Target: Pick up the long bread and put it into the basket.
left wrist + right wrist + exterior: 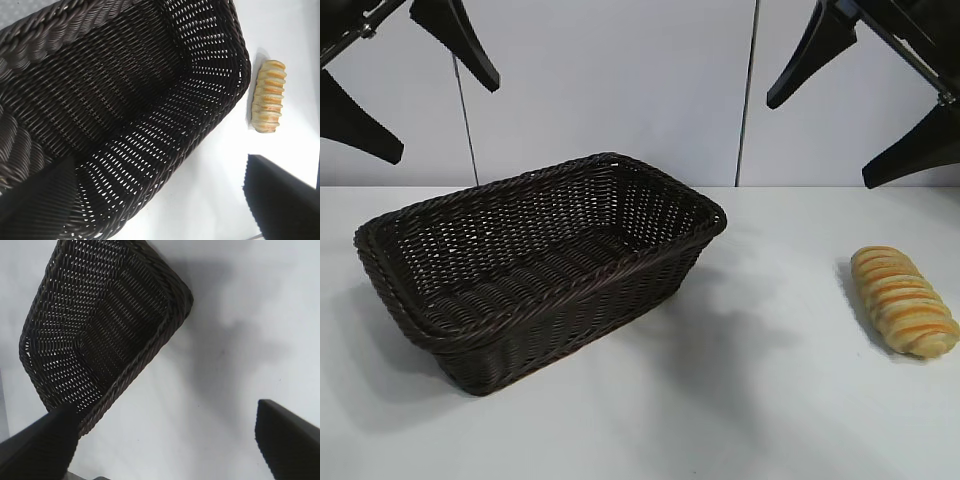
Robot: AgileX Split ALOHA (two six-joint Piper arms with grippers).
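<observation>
Bread [903, 300] — white table [770, 400], beside basket [540, 265].

The basket [540, 265] stands on the desk [760, 400] at the left of the exterior view, set at a slant — one corner toward the wall [610, 90] behind, the opposite corner toward the front. The bread [902, 300] lies on the desk well apart from it, far to the right, lengthwise from back to front. Bare desk lies between them. The left claw [395, 80] hangs high above the basket's left end; the right claw [865, 105] hangs high above bare desk — both spread wide.
</observation>
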